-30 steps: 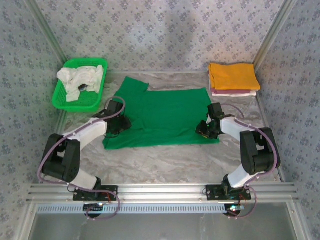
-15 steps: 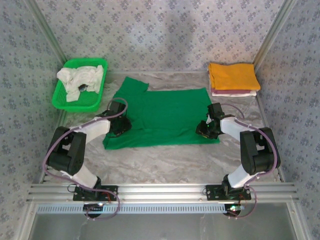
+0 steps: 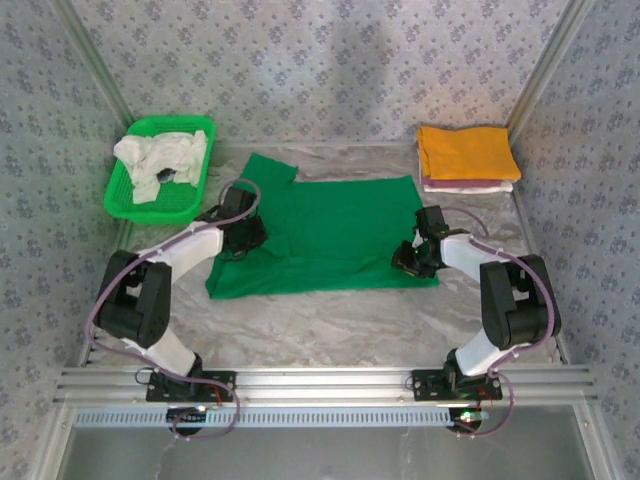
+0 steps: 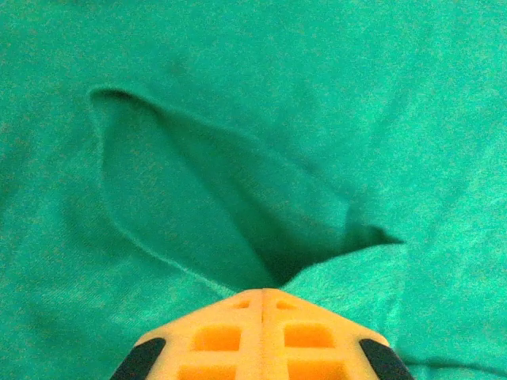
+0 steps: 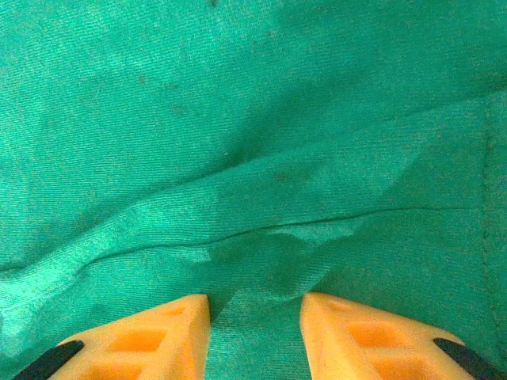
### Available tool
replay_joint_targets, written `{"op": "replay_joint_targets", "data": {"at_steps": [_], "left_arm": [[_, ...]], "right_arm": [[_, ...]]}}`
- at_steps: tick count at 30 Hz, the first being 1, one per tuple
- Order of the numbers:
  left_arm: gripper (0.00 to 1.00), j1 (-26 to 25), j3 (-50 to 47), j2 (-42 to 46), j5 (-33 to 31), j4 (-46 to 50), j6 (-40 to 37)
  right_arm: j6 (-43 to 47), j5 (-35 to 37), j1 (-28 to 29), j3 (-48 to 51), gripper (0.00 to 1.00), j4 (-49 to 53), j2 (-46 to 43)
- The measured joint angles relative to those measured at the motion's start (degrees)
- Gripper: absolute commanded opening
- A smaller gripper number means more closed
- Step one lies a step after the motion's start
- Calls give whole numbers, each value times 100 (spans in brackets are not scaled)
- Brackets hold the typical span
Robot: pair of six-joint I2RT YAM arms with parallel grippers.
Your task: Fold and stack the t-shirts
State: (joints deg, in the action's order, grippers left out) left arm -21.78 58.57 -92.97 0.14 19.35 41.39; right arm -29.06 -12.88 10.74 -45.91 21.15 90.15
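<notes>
Left gripper (image 3: 245, 232) is clamping shut on the green t-shirt (image 3: 330, 225) at its 9 o'clock edge in the top view; shirt's lying flat mid-table. Right gripper (image 3: 408, 260) is sitting at the 4 o'clock corner. Folded orange-yellow shirt (image 3: 465, 150) is waiting at 1 o'clock. Left wrist cam: jaws pressed together, cloth tenting into them w/ a loose pocket at 12, looks like a thin bite, so lift slow. Right wrist cam: jaws standing apart, straddling a crease; prob needs closing before both arms carry the fold evenly.
</notes>
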Motion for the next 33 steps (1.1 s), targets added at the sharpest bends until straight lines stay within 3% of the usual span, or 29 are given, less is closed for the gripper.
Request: {"op": "replay_joint_targets", "data": {"at_steps": [5, 7, 9, 10, 15, 20, 23, 28, 33], "left_arm": [[0, -181, 859, -586, -87, 37, -240], [34, -234, 1237, -894, -120, 90, -363], [51, -264, 1633, -1222, -162, 201, -496], [55, -278, 1847, -1394, -221, 284, -577], [59, -365, 1926, -1390, -708, 461, -791], [59, -404, 474, 275, -997, 415, -623], [50, -341, 0, 872, -988, 444, -455], [50, 87, -1073, 673, -501, 162, -151], [53, 219, -1532, 603, -350, -129, -11]], "right_arm": [[-2, 0, 0, 0, 40, 0, 0], [-2, 0, 0, 0, 41, -2, -2], [-4, 0, 0, 0, 42, -2, -2], [-4, -2, 0, 0, 42, -2, -2], [0, 72, 9, -9, 45, 70, -61], [37, 535, 79, -232, 47, 542, -197], [157, 737, 140, -767, 44, 839, 33], [295, 861, 173, -1550, 41, 1067, 852], [297, 870, 166, -1624, 40, 1182, 1196]]}}
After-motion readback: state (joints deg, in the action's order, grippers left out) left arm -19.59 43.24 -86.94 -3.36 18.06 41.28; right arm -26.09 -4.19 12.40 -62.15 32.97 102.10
